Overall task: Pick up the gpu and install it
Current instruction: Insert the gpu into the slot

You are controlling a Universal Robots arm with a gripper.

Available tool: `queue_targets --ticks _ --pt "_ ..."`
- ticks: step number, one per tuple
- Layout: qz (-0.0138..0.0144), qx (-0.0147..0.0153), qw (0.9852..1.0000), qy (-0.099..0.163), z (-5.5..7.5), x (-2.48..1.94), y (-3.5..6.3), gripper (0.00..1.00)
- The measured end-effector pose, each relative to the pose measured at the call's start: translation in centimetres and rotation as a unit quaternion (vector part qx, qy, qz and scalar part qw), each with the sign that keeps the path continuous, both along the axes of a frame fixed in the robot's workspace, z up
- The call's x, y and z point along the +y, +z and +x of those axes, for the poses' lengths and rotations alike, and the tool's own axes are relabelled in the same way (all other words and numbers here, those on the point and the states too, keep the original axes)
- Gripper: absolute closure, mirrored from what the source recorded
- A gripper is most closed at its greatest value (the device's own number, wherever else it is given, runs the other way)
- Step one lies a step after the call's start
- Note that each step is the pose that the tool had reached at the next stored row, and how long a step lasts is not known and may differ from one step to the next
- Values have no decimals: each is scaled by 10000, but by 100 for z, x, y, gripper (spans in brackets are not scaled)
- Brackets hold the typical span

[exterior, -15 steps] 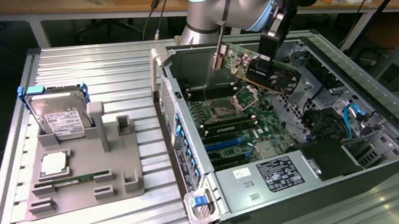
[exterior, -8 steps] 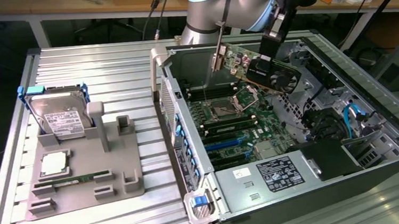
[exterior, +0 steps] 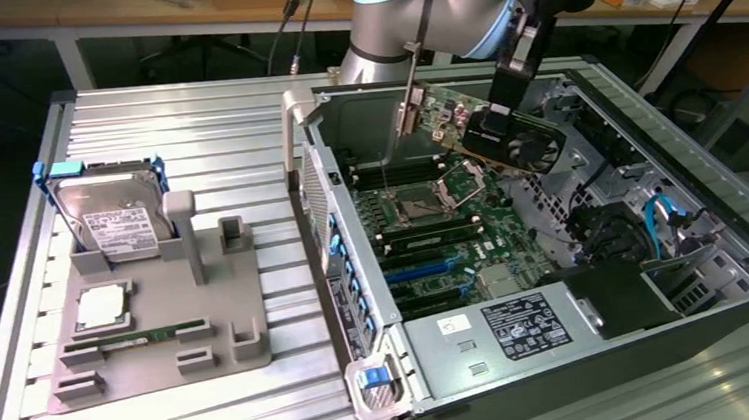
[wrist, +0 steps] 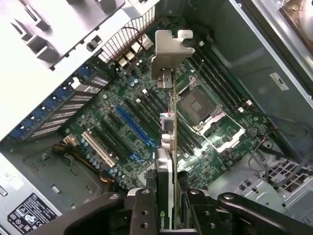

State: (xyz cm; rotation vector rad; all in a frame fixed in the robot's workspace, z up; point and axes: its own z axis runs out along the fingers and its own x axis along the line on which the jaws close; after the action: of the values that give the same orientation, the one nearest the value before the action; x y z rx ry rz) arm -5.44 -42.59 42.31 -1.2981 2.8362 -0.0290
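While over motherboard [exterior: 479,214] — gpu [exterior: 483,131] in claw [wrist: 167,201]

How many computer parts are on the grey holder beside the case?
3: a hard drive standing upright, a processor lying flat beside it, a memory stick lying past the processor. Nothing seems hidden.

Nvidia logo on gpu [wrist: 165,164] edge. PSU label [exterior: 524,325] & drive sticker [exterior: 122,230]: print too small to read.
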Motion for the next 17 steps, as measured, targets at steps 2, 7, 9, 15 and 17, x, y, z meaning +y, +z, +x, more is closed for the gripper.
queue_targets --ticks 2,7,9,15,17 --pt "-1 0 10000 75 0 0 1 73" --pt "0 0 9998 203 0 0 0 73" --pt "0 0 9997 249 0 0 0 73" --pt "0 0 9992 397 0 0 0 73" --pt "0 0 9990 448 0 1 0 73"
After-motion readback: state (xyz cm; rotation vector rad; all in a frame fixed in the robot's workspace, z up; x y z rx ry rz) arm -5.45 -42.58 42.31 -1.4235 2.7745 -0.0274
